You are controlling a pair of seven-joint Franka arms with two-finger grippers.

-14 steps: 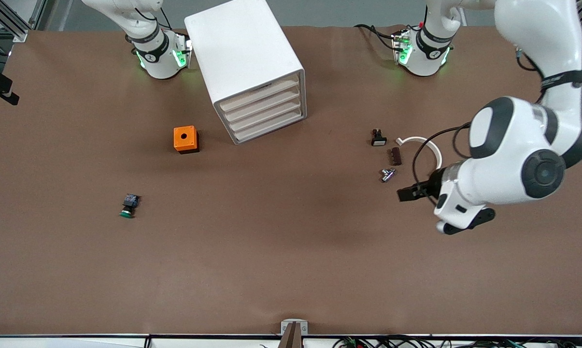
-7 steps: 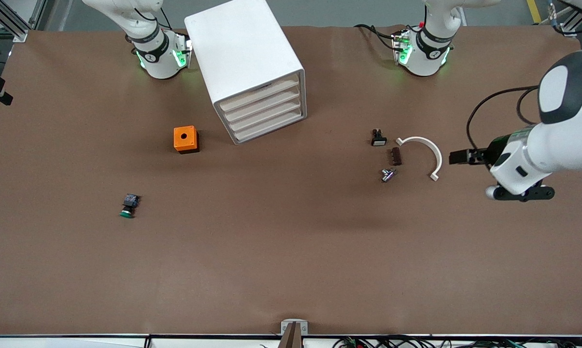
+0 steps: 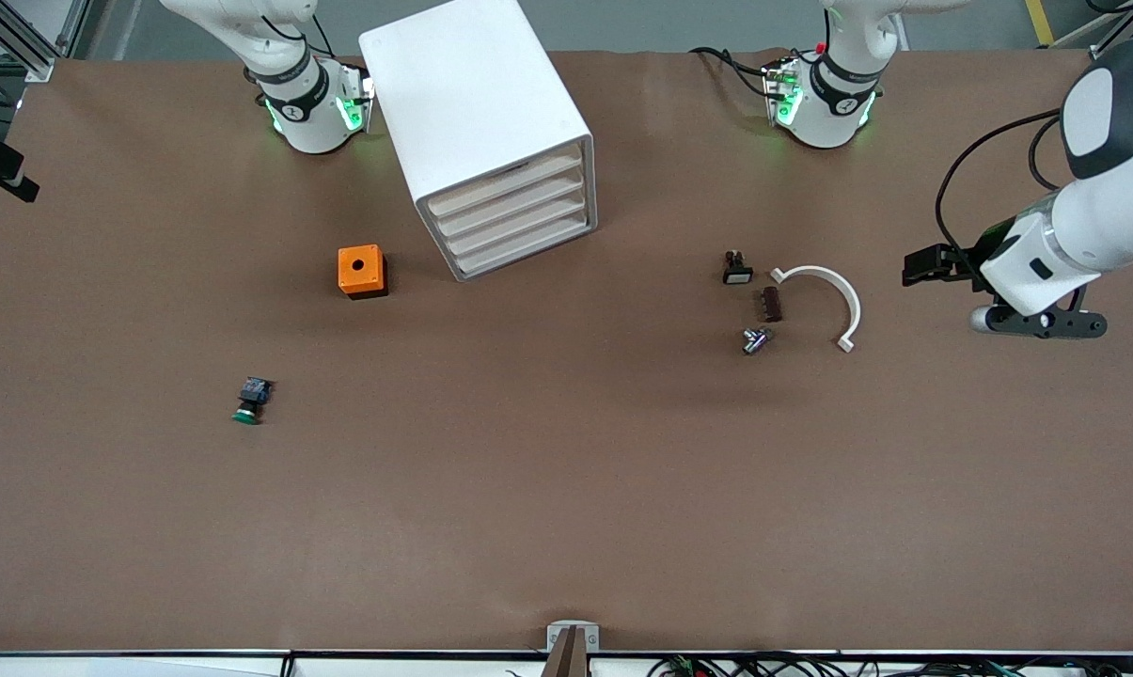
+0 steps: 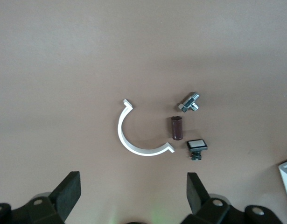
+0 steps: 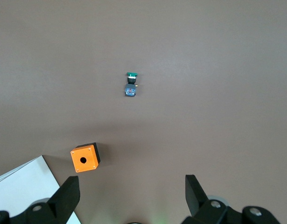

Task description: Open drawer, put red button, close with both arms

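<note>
Table (image 3: pixel 566 489): brown matte sheet, flat, covering the whole work area; plenty of bare room nearer the front camera.

Cabinet (image 3: pixel 477 113): white box sitting close to the right arm's base, angled, four alike drawers facing the front camera and a little toward the left arm's end. All four are sitting flush. Taking the top drawer (image 3: pixel 507 184) as the one to open, though the task is not saying which. Judging it light, stiff plastic, sliding easily; the front is shallow, so the hold would be on the lip at mid-width. The cabinet itself may slide on the sheet when pulled, hence a second arm for bracing.

Left gripper (image 3: pixel 923 267): hanging over the table at the left arm's end, beside the white arc (image 3: pixel 834 293); fingers spread wide in the left wrist view, nothing between them.

Right gripper (image 5: pixel 129 198): partly in the front view, at its left edge; its wrist view is showing wide-apart fingers, holding nothing, high over the orange box (image 3: pixel 361 271).

Small parts: brown cylinder (image 3: pixel 771 303), metal fitting (image 3: pixel 756 340), white-capped switch (image 3: pixel 737 270) lying near one another beside the arc. Green button (image 3: pixel 249 401) lying alone, nearer the front camera than the box.

Red button: not showing in any view. Judging from its green twin: light, hard, round cap likely rolling; grip the squarer body.
</note>
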